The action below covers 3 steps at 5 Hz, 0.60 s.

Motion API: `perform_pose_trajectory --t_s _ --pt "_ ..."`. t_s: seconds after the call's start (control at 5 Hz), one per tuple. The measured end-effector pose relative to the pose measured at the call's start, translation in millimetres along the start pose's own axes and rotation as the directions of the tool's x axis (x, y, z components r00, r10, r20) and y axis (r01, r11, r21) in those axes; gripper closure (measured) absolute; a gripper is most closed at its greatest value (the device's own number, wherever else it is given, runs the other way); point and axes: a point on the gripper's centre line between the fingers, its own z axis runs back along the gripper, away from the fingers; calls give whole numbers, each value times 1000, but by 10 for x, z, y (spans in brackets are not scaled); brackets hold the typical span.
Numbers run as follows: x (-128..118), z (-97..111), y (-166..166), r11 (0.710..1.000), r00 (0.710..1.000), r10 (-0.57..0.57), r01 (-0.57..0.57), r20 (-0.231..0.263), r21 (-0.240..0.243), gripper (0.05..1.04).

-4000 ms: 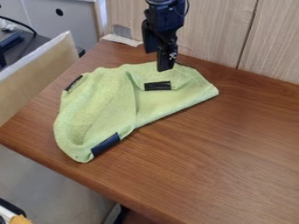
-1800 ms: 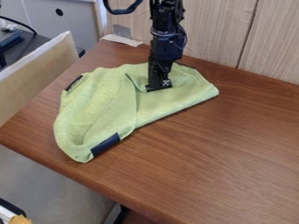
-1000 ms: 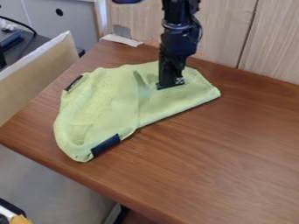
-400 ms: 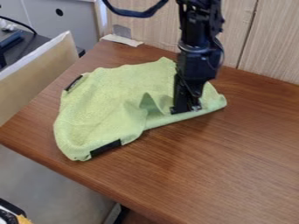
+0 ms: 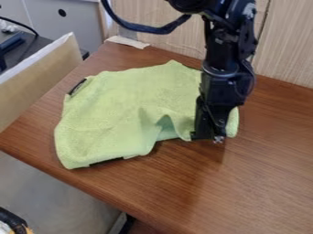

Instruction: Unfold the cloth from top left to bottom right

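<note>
Cloth (image 5: 122, 105), light green, lies across the middle and left of the frame on the brown wooden table (image 5: 245, 187), and I see it partly spread, with its upper-left part fairly flat. Along its lower edge, just left of my gripper (image 5: 207, 136), the fabric rises into a small peaked fold with a shadowed hollow under it. I have the fingers closed on the cloth at that lower edge, right of the frame's centre, and a narrow bit of green shows to their right. The arm (image 5: 227, 68) comes down from the top edge, and its dark blue hose (image 5: 143, 28) loops out to the left. On the cloth I can make out a dark patch (image 5: 77, 87) at the upper-left edge and a dark strip (image 5: 105, 162) along the bottom edge at lower left. Behind the table stands a pale wood-grain panel (image 5: 284, 50), and a whitish strip (image 5: 127, 42) lies at the table's far corner. A tan board (image 5: 40, 75) slants along the left side, with a grey cabinet (image 5: 70, 27) beyond it.
</note>
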Motion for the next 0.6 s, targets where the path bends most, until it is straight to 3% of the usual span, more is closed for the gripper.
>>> perform_pose_trajectory --t_s 0.6 --pt "-3 -177 -394 999 999 -39 39 -8 -33 1029"
